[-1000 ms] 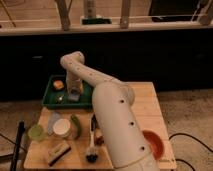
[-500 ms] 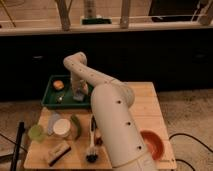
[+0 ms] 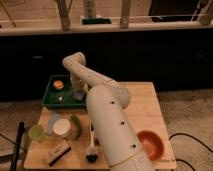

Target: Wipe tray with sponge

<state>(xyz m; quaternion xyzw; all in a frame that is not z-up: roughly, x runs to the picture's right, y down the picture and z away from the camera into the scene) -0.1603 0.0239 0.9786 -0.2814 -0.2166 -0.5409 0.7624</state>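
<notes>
The dark green tray point(image 3: 51, 98) sits at the table's back left corner. My arm rises from the front, bends at an elbow above the tray and comes down into the tray's right part. The gripper point(image 3: 78, 89) is low inside the tray, near its right wall. A small pale blue-grey patch, the sponge point(image 3: 79, 95), shows right at the gripper's tip, on or just above the tray floor. I cannot tell whether the gripper holds it. A small orange lump point(image 3: 58, 85) lies in the tray's back left part.
On the wooden table point(image 3: 142, 107): a round orange bowl point(image 3: 150, 144) at front right, a dish brush point(image 3: 91, 148), a tan block with a dark stripe point(image 3: 56, 152), a green cup point(image 3: 36, 132) and a white round container point(image 3: 62, 128). A dark counter stands behind.
The arm's elbow and the gripper have shifted slightly to the right over the tray. Nothing else has moved.
</notes>
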